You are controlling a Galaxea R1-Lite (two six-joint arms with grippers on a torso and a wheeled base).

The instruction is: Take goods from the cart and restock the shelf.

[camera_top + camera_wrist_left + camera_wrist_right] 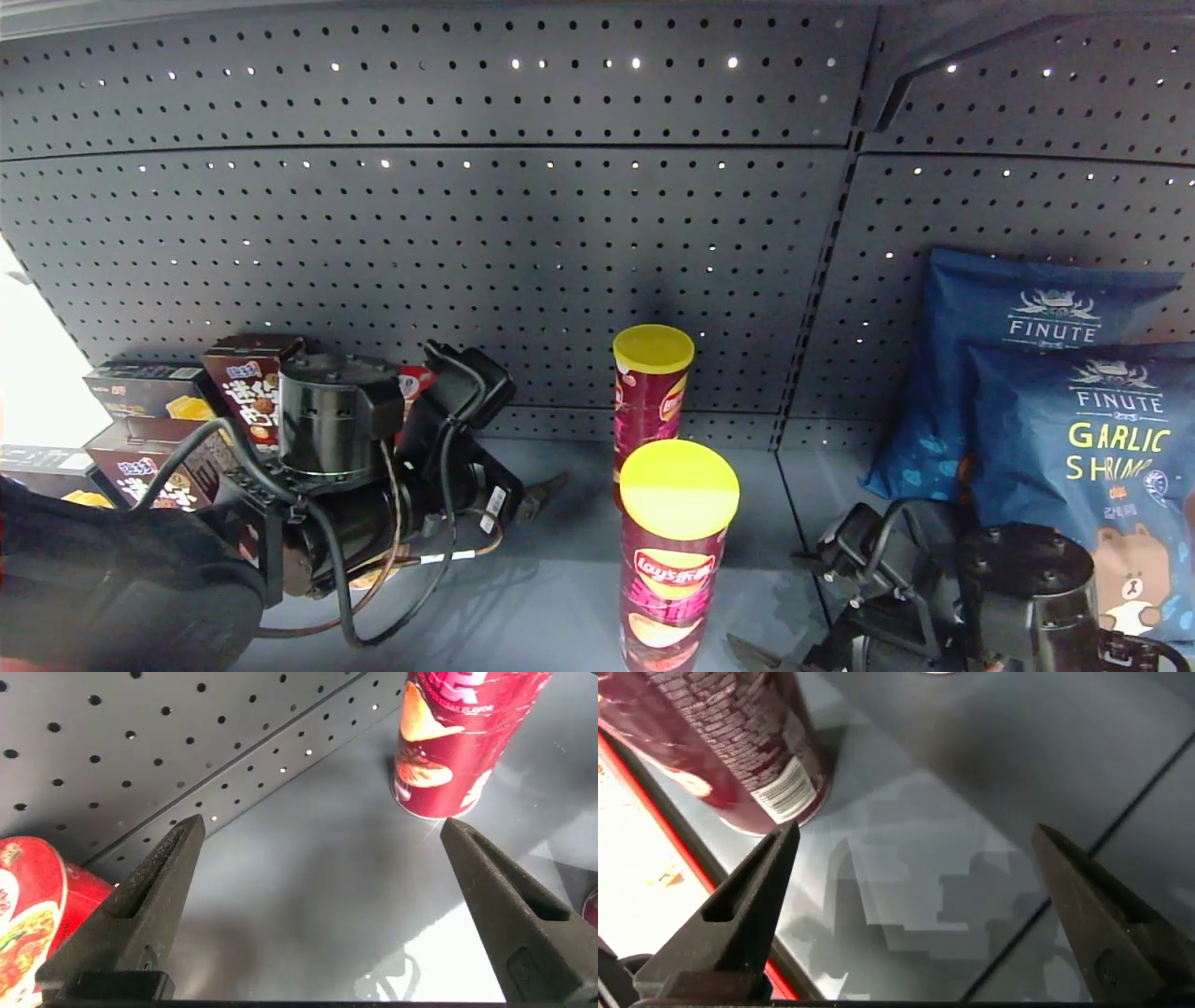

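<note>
Two maroon chip cans with yellow lids stand on the grey shelf, one at the back and one nearer the front edge. My left gripper hovers low over the shelf floor to the left of the cans, open and holding nothing. In the left wrist view, the left gripper has bare shelf between its fingers and the back can ahead of it. My right gripper is at the front, right of the front can. The right gripper is open and empty, with the front can beside it.
Dark snack boxes are stacked at the shelf's left end. A red can stands close to my left gripper's finger. Blue snack bags lean against the perforated back panel on the right. A red strip marks the shelf's front edge.
</note>
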